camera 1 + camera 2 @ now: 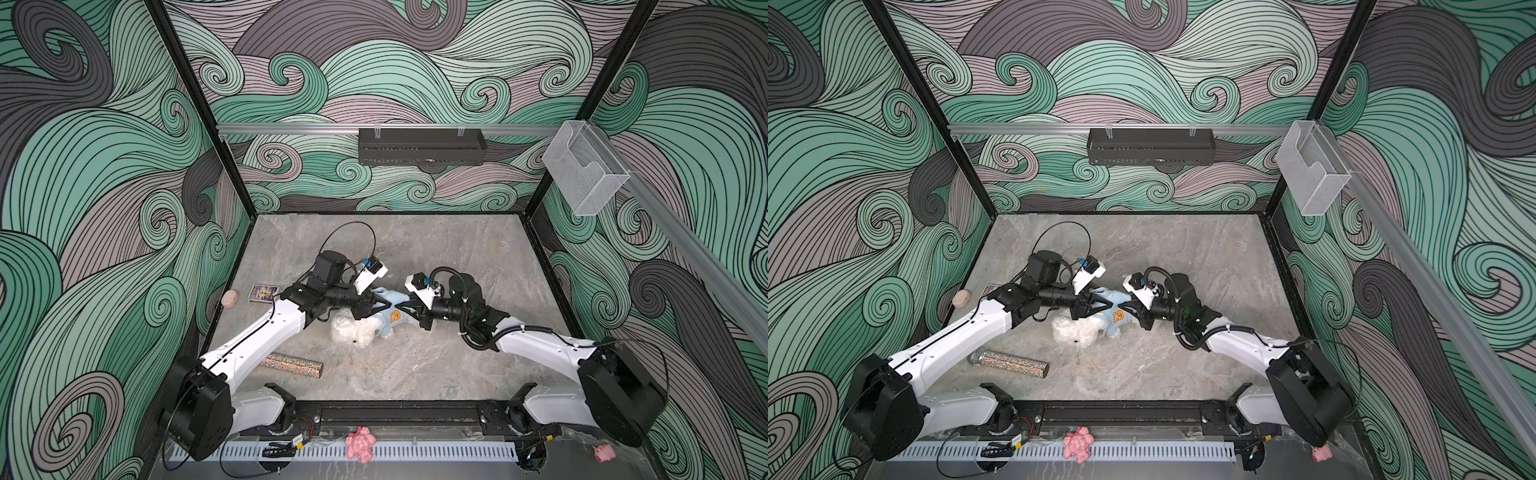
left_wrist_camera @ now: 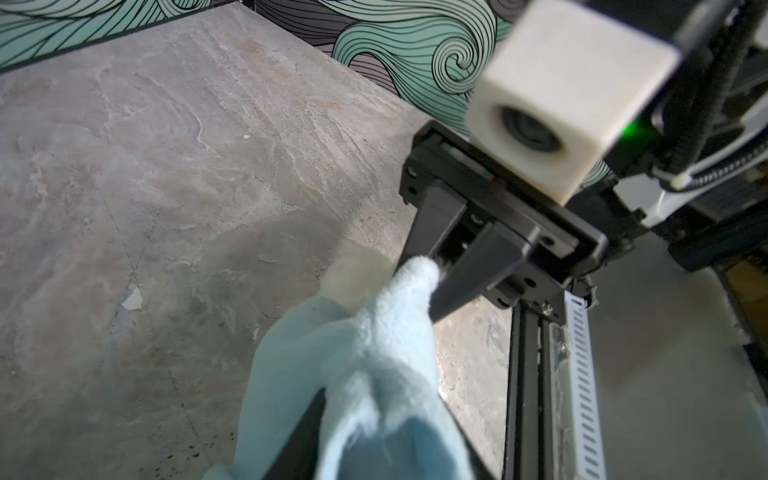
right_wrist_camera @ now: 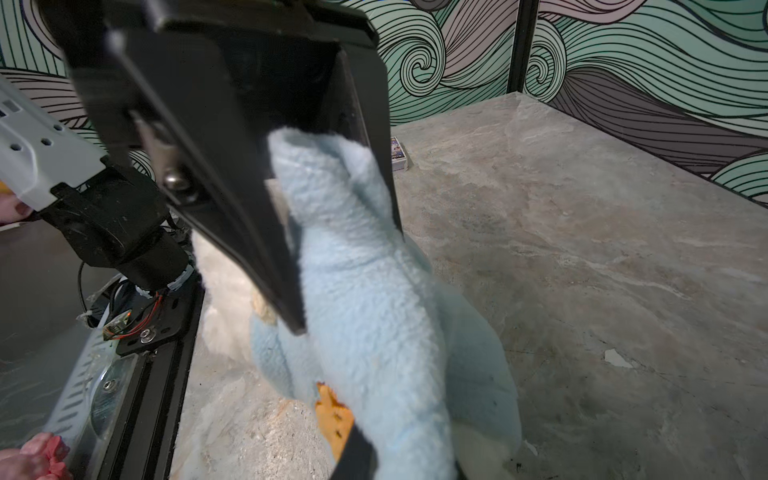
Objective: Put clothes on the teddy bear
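teddy bear (image 1: pixel 349 332) lies between both claws, long axis left-right; left gripper (image 1: pixel 371 306) is partly open around the blue garment and right gripper (image 1: pixel 402 309) clenches it, equally near.

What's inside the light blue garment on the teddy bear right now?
The teddy bear is partly inside the light blue garment; its white fluffy head end sticks out. The left gripper is partly open around the fabric and the right gripper pinches it. The covered body is hidden.

surface: grey stone-look tabletop (image 1: pixel 457 257) | on it: teddy bear (image 1: pixel 349 330), glitter tube (image 1: pixel 291 364), card box (image 1: pixel 261 292), beige ball (image 1: pixel 229 298)
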